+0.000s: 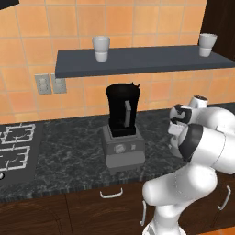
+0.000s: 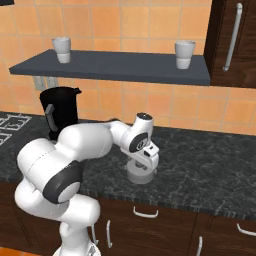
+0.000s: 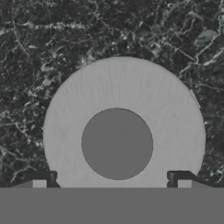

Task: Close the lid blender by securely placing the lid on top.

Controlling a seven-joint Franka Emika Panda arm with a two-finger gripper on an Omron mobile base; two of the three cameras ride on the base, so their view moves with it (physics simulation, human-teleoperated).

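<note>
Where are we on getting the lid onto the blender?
Done: the arm has reached the lid, which lies flat on the counter to the right of the blender. In hand: the gripper hangs directly over the lid with jaws open, a fingertip at either side of the rim, nothing gripped. Left: close on the lid, lift it, carry it to the blender and seat it on the open jar.

Lidless blender (image 1: 122, 131) stands on dark counter (image 1: 64, 156) beside stove (image 1: 16, 149).
</note>
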